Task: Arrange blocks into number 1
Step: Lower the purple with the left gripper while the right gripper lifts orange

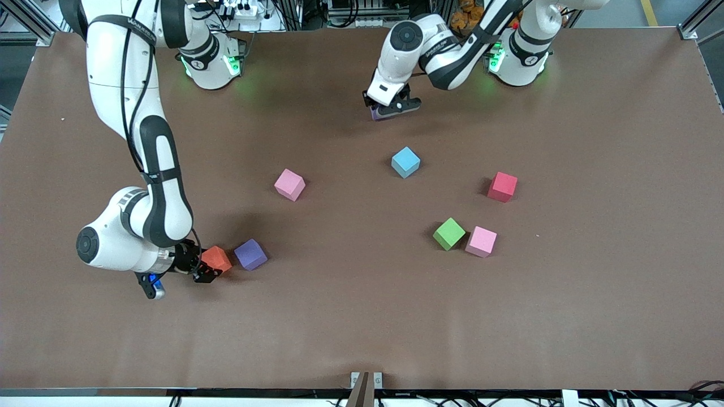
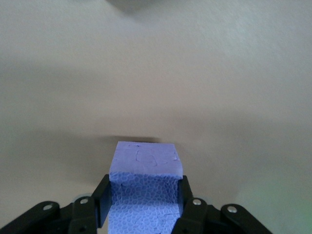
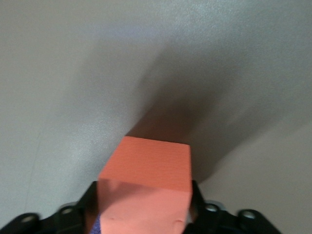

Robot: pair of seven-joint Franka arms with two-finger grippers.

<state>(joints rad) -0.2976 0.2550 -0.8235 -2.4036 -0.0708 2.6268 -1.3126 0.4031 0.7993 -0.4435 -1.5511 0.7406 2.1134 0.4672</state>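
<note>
The small orange foam cube (image 3: 146, 187) sits between the fingers of my right end effector (image 1: 210, 267), low at the counter (image 1: 350, 316) toward the right arm's end, and the fingers are still closing around it, so I judge I don't have it gripped yet. Just beside it lies a purple foam cube (image 1: 250, 254) on the counter. My left end effector (image 1: 391, 107) is clamped on a second purple foam cube (image 2: 144, 187), close to the counter near the left arm's base.

Loose on the counter are a light blue foam cube (image 1: 405, 162), a red one (image 1: 502, 186), a green one (image 1: 449, 233) touching a pink one (image 1: 481, 241), and another pink one (image 1: 289, 184) well apart.

I judge this the pick-up step: no figure is formed yet. Once the orange cube is gripped, I should lift both cubes clear, carry them to open counter, and set them in one straight column.
</note>
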